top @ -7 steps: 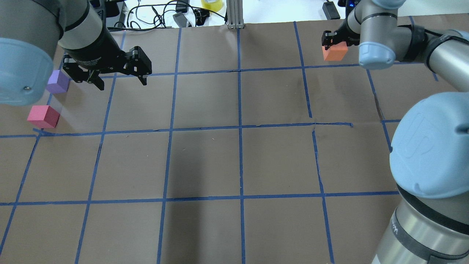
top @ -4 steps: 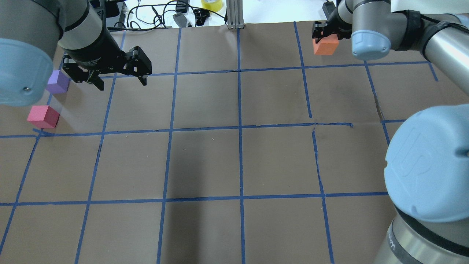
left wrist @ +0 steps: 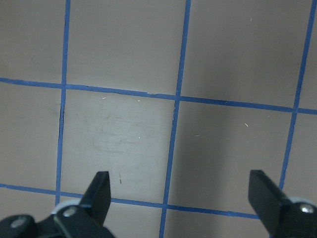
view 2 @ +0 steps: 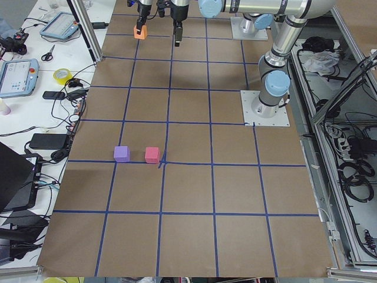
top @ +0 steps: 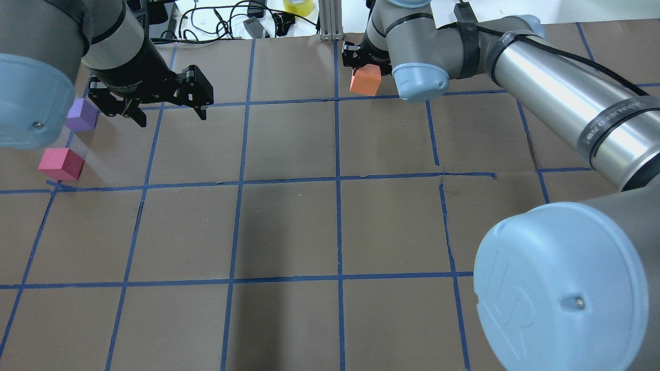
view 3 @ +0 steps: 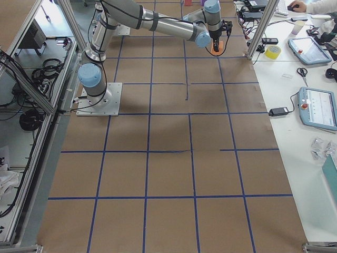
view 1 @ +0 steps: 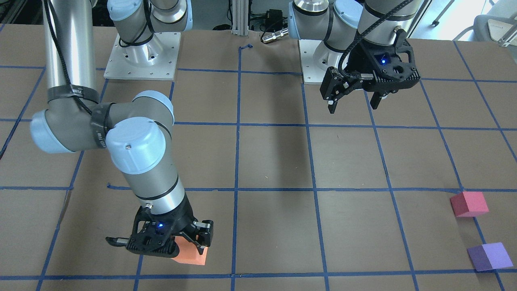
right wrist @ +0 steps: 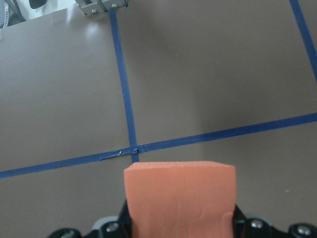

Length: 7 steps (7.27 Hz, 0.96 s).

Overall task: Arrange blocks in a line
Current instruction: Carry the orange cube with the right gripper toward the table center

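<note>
Orange block [top: 365, 82] in right tool [top: 364, 68], edges slightly askew to tape lines [right wrist: 126, 99]

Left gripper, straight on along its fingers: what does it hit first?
Probably bare table, near a blue tape crossing. The left gripper is open and points down; its wrist view shows nothing else ahead. The purple block sits off to the side, out of that line.
</note>
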{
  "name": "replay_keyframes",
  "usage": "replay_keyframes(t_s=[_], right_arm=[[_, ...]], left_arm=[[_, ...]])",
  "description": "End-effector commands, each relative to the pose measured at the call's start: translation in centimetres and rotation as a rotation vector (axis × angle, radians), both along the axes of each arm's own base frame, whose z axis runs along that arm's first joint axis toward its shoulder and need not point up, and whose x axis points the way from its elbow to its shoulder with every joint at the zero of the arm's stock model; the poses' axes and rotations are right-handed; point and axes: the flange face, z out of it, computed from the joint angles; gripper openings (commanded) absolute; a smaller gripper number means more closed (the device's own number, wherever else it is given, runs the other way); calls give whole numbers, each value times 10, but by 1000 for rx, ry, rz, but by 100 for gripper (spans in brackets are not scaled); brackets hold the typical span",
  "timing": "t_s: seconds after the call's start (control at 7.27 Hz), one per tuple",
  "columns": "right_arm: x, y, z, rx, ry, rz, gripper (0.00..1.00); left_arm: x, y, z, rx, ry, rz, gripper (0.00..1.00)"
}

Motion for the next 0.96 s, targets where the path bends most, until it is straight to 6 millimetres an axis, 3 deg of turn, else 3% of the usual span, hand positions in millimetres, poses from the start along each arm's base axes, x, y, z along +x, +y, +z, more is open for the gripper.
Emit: replay_keyframes(t_s=[0.0,0.41,0.69,0.83], right_arm=[[40,13,-18,47,-48,-71,0],[125,34,-44,78,-98,-115,0],[155,44,-76,89,-102,-99,0],[163,46,-84,79,-102,-88,32]], left_arm=[[0,0,0,0,1,-1,100],[1,0,0,0,1,0,100],[0,-1,1,-6,3,0,100],[0,-5,-1,-19,5,1,100]])
